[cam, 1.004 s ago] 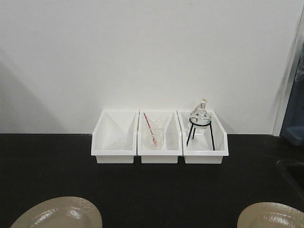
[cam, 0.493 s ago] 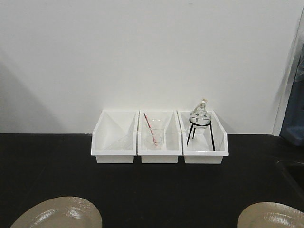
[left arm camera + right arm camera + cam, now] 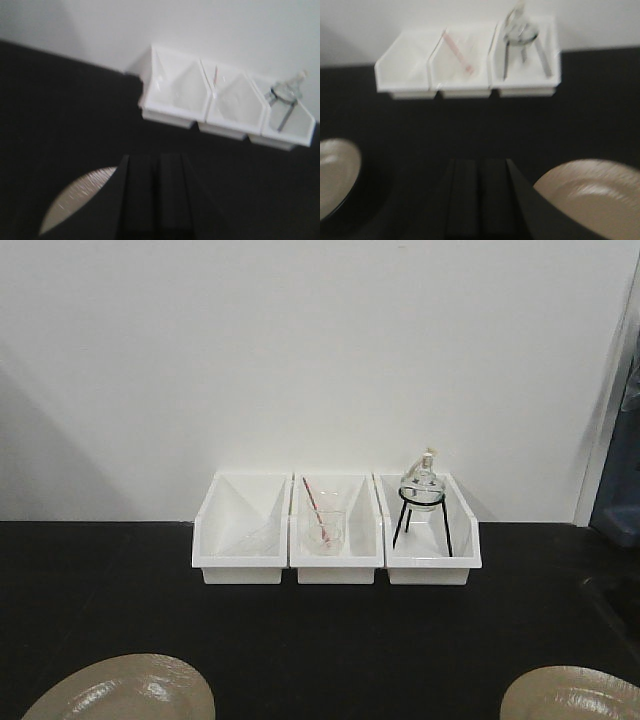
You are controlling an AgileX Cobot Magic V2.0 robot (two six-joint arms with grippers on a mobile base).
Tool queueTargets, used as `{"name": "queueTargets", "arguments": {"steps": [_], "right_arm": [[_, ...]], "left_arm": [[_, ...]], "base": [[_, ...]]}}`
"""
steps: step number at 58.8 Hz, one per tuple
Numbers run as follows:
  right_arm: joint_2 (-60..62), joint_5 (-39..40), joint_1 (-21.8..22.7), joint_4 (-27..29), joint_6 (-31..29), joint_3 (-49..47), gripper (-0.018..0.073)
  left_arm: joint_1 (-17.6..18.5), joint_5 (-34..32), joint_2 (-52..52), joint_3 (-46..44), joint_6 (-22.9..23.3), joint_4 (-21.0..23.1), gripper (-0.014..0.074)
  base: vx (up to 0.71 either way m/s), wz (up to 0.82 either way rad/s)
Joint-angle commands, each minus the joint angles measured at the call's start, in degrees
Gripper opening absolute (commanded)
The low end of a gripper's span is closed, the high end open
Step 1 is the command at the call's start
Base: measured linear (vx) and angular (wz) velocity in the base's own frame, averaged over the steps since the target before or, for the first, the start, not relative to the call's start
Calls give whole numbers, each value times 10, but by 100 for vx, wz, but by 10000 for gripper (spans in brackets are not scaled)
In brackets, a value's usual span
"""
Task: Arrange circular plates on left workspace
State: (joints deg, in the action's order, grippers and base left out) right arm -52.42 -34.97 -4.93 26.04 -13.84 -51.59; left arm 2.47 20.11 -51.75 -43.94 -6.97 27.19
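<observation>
On the black countertop (image 3: 330, 640) we find the left plate (image 3: 125, 690) by the left gripper (image 3: 156, 167), the right plate (image 3: 570, 695) by the right gripper (image 3: 480, 172), presumably for reach; we can tell that both claws are closed.

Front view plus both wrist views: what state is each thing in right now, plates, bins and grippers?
Left plate, flat on the countertop, ungripped.
Right plate, flat on the countertop, ungripped.
Left bin, upright, faint clear item inside.
Middle bin, upright, holds beaker with rod.
Right bin, upright, holds flask on tripod.
Left gripper, over the countertop, jaws closed.
Right gripper, beside right plate, jaws closed.
</observation>
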Motion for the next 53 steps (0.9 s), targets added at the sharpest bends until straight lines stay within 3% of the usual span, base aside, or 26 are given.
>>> {"name": "queueTargets", "arguments": {"steps": [1, 5, 11, 14, 19, 23, 42, 45, 46, 53], "right_arm": [[-70, -60, 0, 192, -166, -33, -1], [-124, -128, 0, 327, -280, -33, -1], [-194, -209, 0, 458, -362, -33, -1], [-220, -232, 0, 496, -367, -33, -1], [-245, -222, 0, 534, -366, -33, -1], [-252, -207, 0, 544, -366, -33, -1], [-252, -200, 0, 559, -391, -33, 38], [-252, -201, 0, 559, -393, -33, 74], [-252, -203, 0, 559, -392, -33, 153], [-252, -209, 0, 560, -390, -33, 333]], "left_arm": [[23, 47, -71, -61, -105, 136, 2], [30, 115, -121, -82, -223, 271, 2], [32, 232, -193, -94, -381, 478, 2], [32, 294, -226, -94, -432, 562, 2], [32, 366, -266, -94, -465, 641, 2], [32, 371, -282, -94, -465, 660, 2], [32, 347, -284, -94, -477, 652, 20], [32, 350, -284, -94, -497, 652, 47], [32, 361, -284, -94, -534, 651, 115], [32, 361, -284, -94, -546, 651, 260]], "base": [[0, 0], [0, 0], [0, 0], [0, 0], [0, 0], [0, 0], [0, 0], [0, 0], [0, 0], [0, 0]]}}
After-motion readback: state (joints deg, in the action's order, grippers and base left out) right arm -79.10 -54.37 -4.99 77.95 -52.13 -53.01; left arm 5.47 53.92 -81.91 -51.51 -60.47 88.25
